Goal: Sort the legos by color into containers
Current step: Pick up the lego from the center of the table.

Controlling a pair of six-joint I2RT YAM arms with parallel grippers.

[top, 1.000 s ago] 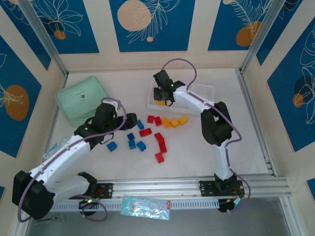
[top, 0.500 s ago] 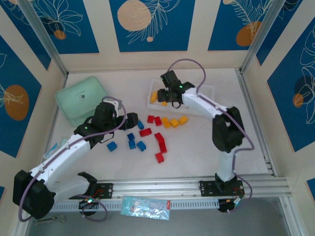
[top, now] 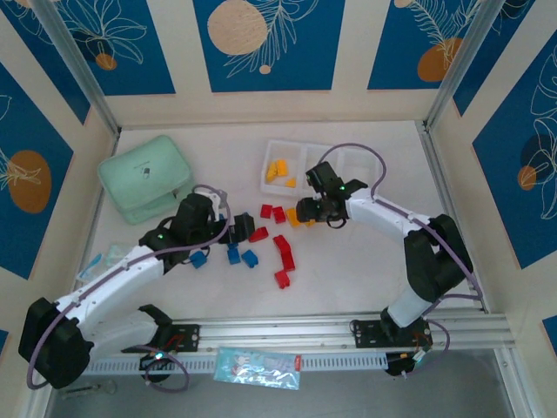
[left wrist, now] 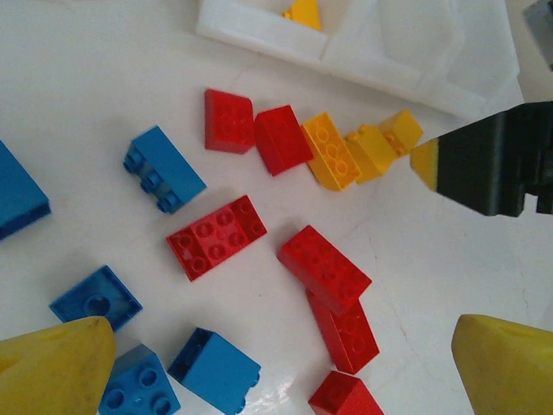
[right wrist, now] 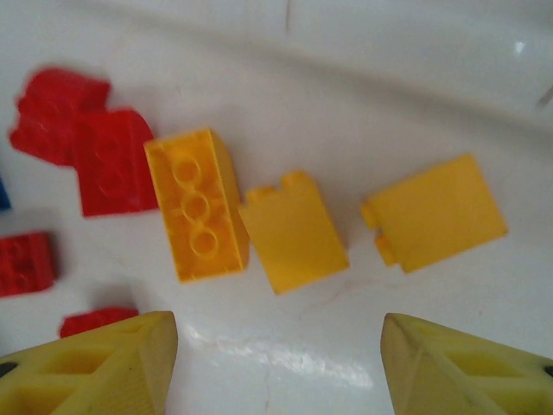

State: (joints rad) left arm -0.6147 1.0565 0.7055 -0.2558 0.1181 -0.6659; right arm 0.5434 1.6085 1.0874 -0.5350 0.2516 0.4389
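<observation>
Beside the white translucent plastic tray [left wrist: 406, 52], the open, empty right gripper [right wrist: 276, 346] hovers over yellow-orange plastic bricks [right wrist: 292, 229]; pinching one seems next.

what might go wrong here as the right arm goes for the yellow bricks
The open right hand hangs over three yellow bricks lying close together; closing may catch two at once or flick one away. The upside-down yellow brick lies right beside a red brick, which could get dragged along. The left hand hovers close by, so the arms might bump.
</observation>
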